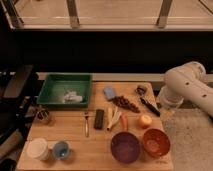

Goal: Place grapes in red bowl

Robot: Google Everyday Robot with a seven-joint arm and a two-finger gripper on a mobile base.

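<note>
1. You have not started the carry yet. The grapes [126, 104] lie on the tabletop [85, 150], right of its middle and towards the far edge, just beside a small blue item [109, 92].
2. The red bowl [156, 142] sits at the near right corner with nothing in it, touching or almost touching the purple bowl [125, 147] on its left.
3. Your claw [148, 106] is well above the tabletop by the right edge, just to the right of the grapes. Its jaws stand released and nothing is in them; no fingertip touches the bunch.
4. By my judgement everything is left to do: close on the bunch, lift it, bring it towards the near right corner, and let go over the red bowl.
5. Mind the apple [145, 121]. It stands between the grapes and the red bowl, so a low carry could knock it.
6. Other things you can leave alone: the green tray [65, 76] at the far left corner, a white cup [38, 148] and a small blue cup [61, 149] at the near left corner, and a fork [86, 124] and a dark bar [99, 119] near the middle.
7. As for brands, labels or writing, you will find none to read on the bowls, the cups, the tray or the arm.
</note>
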